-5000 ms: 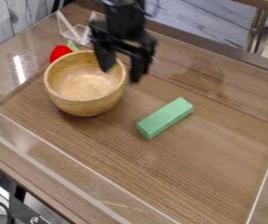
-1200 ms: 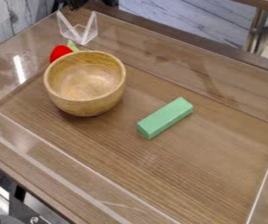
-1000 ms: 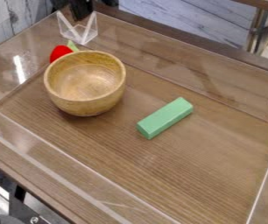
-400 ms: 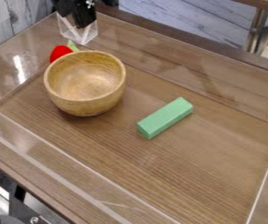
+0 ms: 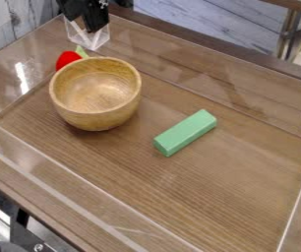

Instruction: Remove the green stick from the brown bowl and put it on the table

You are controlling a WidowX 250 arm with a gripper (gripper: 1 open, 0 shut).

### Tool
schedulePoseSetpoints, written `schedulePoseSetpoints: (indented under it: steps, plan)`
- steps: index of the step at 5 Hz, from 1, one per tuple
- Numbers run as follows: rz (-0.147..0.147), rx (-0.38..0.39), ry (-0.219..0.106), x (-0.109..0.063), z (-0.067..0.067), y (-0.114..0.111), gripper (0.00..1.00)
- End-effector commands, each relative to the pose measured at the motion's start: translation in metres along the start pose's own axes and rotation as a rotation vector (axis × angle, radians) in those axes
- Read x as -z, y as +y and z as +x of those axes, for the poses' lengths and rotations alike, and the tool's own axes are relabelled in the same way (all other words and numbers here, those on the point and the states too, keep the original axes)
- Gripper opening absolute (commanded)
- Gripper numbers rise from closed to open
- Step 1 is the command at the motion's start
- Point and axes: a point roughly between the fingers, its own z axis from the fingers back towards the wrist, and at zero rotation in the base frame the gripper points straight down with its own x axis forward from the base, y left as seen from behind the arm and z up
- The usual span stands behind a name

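- Stick (image 5: 186, 133): mint-green rectangular block, flat-sided. Out of the bowl, lying flat on the surface, well apart from the bowl wall, long axis diagonal in view.
- Bowl (image 5: 95, 94): round, light tan wood, thick wall, visible grain. Upright on the surface, open side up, interior bare.
- Surface (image 5: 239, 192): brown wood grain, glossy finish, clear edging. Carries both stick and bowl.

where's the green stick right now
In the camera view, the green stick lies flat on the table, right of the brown bowl and slightly nearer the bottom edge.
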Motion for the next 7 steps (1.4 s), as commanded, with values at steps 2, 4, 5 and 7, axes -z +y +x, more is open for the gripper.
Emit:
schedulePoseSetpoints:
  steps: [2,4,5,7]
  plan:
    - [-0.001,0.051,-0.041,-0.007,0.016,0.010,1.00]
    - [0.024,-0.108,-0.035,-0.014,0.007,0.039,1.00]
    - [0.004,-0.073,-0.031,-0.011,0.006,0.038,1.00]
    - [-0.019,-0.015,-0.019,0.006,0.004,0.032,1.00]
